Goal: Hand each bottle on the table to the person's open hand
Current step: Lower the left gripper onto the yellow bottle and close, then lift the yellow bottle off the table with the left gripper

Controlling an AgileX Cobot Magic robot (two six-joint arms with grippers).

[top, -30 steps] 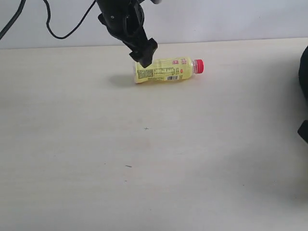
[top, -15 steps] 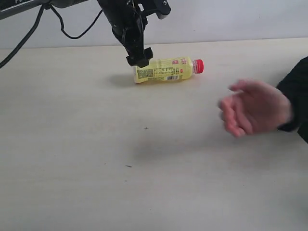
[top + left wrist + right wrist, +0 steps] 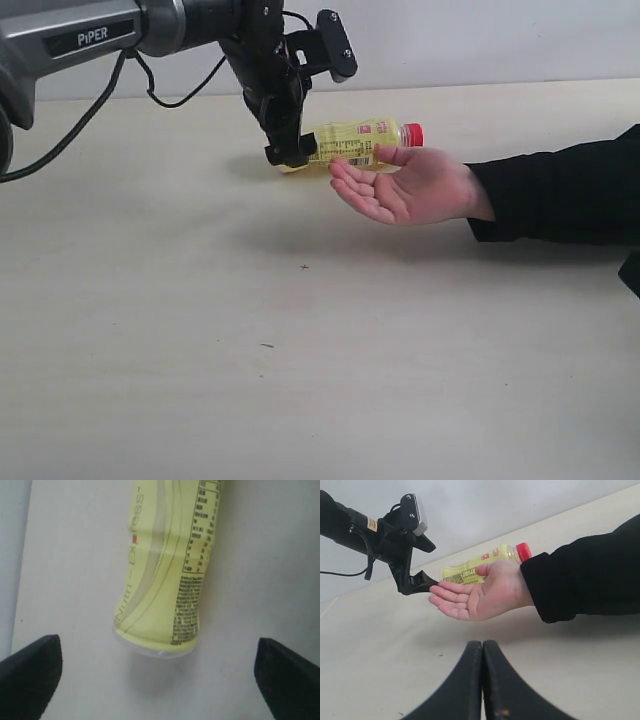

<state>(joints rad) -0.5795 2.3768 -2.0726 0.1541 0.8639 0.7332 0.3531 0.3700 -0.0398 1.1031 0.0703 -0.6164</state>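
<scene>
A yellow bottle with a red cap [image 3: 352, 141] lies on its side at the far middle of the pale table [image 3: 300, 350]. My left gripper [image 3: 292, 150] hangs open at its base end. In the left wrist view the bottle [image 3: 165, 570] lies ahead of the wide-apart left gripper [image 3: 159, 674], not between the tips. A person's open hand [image 3: 405, 185], palm up, rests just in front of the bottle. My right gripper [image 3: 482, 646] is shut and empty, high over the table, facing the hand [image 3: 480, 592] and the bottle [image 3: 465, 571]. The other three bottles are out of view.
The person's black sleeve [image 3: 560, 195] reaches in from the right edge. A black cable [image 3: 150, 85] trails behind the left arm at the back left, in front of the grey wall [image 3: 480, 40].
The person's hand came in from the right and now lies palm up beside the bottle. My left gripper has come down lower at the bottle's base end.
</scene>
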